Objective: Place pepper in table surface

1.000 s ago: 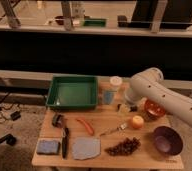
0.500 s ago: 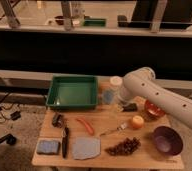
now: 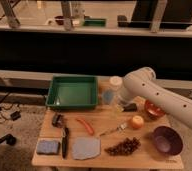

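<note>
Table surface (image 3: 102, 117); pepper (image 3: 85, 125) diagonal; claw (image 3: 129, 107) beyond orange (image 3: 136, 121).

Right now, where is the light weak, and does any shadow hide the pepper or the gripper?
Camera view: warm light on the table surface, the band behind it nearly black. Camera view: the pepper lies evenly lit, no shadow across it. Camera view: the gripper, below the white arm at the table's back, shows pale, not hidden by shadow.
</note>
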`<state>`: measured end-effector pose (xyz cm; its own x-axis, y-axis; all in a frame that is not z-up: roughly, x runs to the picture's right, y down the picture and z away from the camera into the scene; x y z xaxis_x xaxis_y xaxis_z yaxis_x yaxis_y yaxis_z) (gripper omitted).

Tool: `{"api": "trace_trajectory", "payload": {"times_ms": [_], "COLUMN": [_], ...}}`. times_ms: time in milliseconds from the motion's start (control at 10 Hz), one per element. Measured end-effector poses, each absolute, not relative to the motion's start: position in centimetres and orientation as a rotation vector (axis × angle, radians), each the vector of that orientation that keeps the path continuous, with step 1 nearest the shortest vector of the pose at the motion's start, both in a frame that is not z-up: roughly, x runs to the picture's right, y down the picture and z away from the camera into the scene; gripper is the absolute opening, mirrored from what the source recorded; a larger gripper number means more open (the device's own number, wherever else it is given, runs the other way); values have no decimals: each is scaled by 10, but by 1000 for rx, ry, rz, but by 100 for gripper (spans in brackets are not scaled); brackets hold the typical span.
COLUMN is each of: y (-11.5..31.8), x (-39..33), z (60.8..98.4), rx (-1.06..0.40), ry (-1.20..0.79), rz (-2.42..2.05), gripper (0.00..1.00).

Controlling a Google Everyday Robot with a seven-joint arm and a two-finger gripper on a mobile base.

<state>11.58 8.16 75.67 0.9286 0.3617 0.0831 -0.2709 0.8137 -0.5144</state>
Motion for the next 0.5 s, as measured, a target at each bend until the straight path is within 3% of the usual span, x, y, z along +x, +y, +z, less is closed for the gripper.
{"api": "trace_trajectory", "payload": {"times_ms": [500], "y": [90], "x": [109], "z": [754], "rx": [-499], "ry": [-164], "rz": [357], "gripper": [80]}}
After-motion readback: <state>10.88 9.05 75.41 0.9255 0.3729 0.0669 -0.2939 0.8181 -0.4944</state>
